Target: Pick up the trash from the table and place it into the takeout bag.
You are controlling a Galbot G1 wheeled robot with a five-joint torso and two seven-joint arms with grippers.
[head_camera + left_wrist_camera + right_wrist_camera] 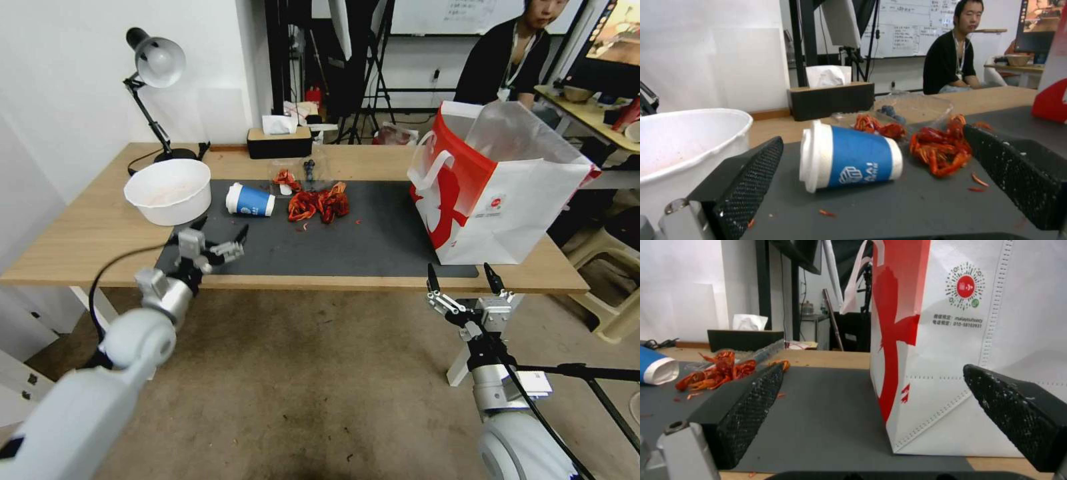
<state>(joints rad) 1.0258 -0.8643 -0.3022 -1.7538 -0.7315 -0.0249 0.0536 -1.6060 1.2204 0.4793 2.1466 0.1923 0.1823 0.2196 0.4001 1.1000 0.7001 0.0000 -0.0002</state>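
On the dark mat [360,233] of the table [93,233], a blue paper cup [250,200] with a white lid lies on its side. Beside it is a heap of red crayfish shells [319,203], with a clear plastic container [297,175] behind. My left gripper [221,229] hangs open over the mat's front left corner, a short way in front of the blue paper cup [853,158]. The takeout bag [497,193] stands open at the mat's right end. My right gripper [461,273] is open just off the table's front edge, facing the takeout bag [960,340].
A big white bowl [167,190] sits on the table just left of the left gripper. A desk lamp [157,63] and a tissue box [279,141] stand along the back edge. Small red shell bits dot the mat. A person sits behind the table.
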